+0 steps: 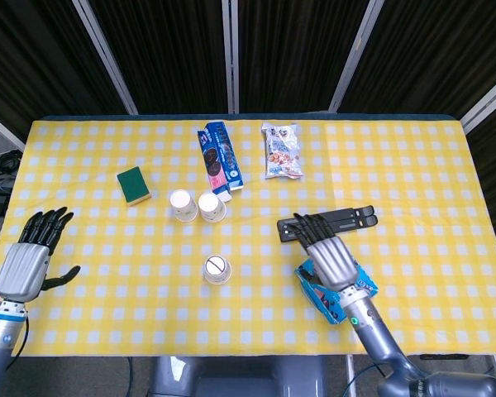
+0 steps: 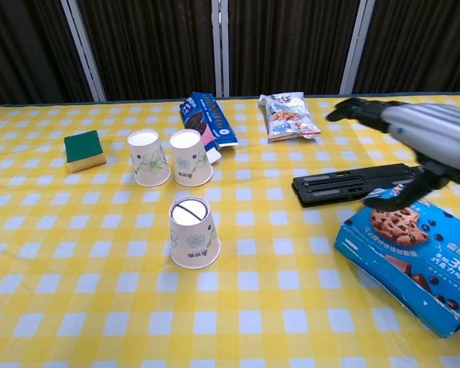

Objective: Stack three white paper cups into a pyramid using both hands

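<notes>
Paper cups (image 2: 193, 233) inverted, left robot hand (image 1: 26, 263) — head view only

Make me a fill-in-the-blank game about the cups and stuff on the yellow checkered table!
1. The number of white paper cups on the table is ____.
2. All the cups stand ____ side up, rims on the tablecloth.
3. The green sponge lies to the ____ of the two cups standing side by side.
4. The right robot hand hovers over the ____ box.

Missing words: three; bottom; left; cookie
</notes>
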Robot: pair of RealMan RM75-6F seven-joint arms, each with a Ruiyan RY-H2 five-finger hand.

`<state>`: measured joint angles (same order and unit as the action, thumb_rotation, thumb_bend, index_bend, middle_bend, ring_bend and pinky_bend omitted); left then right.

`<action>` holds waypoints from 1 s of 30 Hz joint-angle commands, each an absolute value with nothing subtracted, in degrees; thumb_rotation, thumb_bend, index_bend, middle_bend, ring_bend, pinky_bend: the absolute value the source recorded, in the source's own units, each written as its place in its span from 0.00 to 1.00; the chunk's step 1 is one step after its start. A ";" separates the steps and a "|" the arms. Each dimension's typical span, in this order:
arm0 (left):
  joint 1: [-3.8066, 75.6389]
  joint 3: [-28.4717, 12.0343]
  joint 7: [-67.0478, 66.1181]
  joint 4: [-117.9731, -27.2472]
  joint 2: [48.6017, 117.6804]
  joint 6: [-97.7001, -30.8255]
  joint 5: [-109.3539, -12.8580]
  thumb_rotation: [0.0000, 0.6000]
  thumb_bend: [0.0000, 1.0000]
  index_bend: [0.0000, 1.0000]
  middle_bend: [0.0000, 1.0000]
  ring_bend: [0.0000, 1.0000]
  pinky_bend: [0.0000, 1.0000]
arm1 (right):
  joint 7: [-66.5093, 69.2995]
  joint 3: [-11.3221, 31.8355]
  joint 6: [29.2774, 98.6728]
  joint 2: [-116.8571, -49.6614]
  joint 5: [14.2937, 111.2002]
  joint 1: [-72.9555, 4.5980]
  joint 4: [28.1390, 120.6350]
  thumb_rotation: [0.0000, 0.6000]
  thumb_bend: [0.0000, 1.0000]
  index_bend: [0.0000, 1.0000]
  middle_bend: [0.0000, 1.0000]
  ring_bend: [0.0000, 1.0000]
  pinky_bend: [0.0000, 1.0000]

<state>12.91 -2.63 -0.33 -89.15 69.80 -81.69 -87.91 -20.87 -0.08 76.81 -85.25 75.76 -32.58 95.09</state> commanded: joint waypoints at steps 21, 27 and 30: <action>27.45 -7.81 -19.83 -106.31 67.53 -61.47 -82.17 1.00 0.22 0.18 0.00 0.00 0.00 | 3.93 -2.66 93.57 -73.84 85.90 -14.07 82.61 1.00 0.12 0.08 0.00 0.00 0.00; 35.58 -10.35 -30.25 -108.59 70.85 -52.08 -70.76 1.00 0.23 0.24 0.00 0.00 0.00 | 7.29 -0.94 93.41 -72.42 86.23 -13.09 82.94 1.00 0.12 0.08 0.00 0.00 0.00; 38.65 -10.55 -34.69 -108.68 72.32 -49.85 -66.04 1.00 0.23 0.25 0.00 0.00 0.00 | 8.14 -0.44 93.33 -71.98 86.55 -12.77 82.83 1.00 0.12 0.08 0.00 0.00 0.00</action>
